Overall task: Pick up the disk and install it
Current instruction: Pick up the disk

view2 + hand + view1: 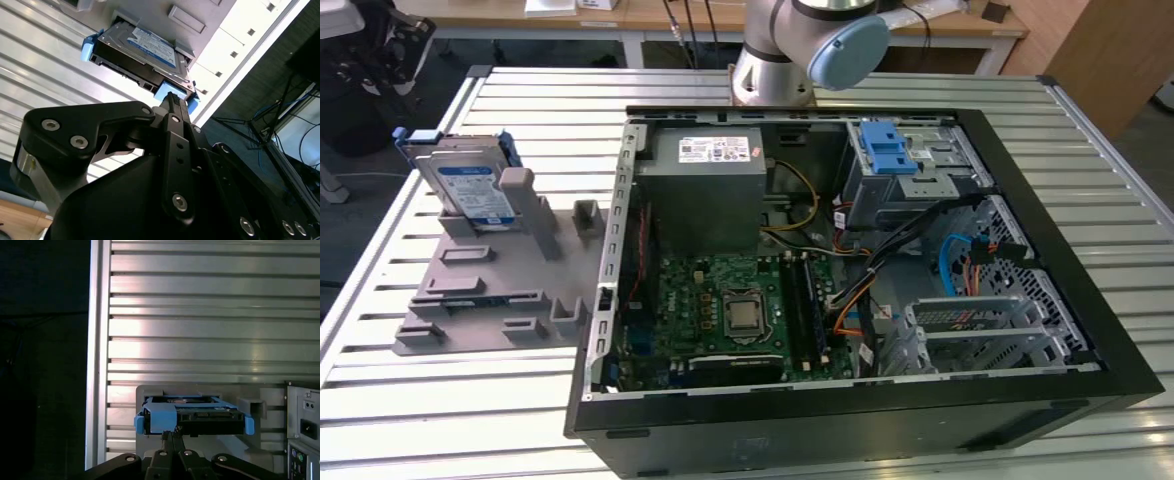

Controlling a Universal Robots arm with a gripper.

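Observation:
The disk (467,185) is a silver hard drive with a blue-and-white label and blue side rails. It stands upright in a grey holder (480,290) at the exterior view's left, outside the computer case (1067,300). In both wrist views my gripper (172,97) (172,432) is shut with its fingers pressed together and nothing between them. Its tip points at the blue rail on the near edge of the disk (145,45) (192,412), close to it; I cannot tell if they touch.
The open case holds a grey power supply box (707,190), a motherboard (734,310) and a metal drive cage with a blue latch (887,155) at the back right. The arm's base (801,40) stands behind the case. The slatted metal table (454,400) ends just left of the holder.

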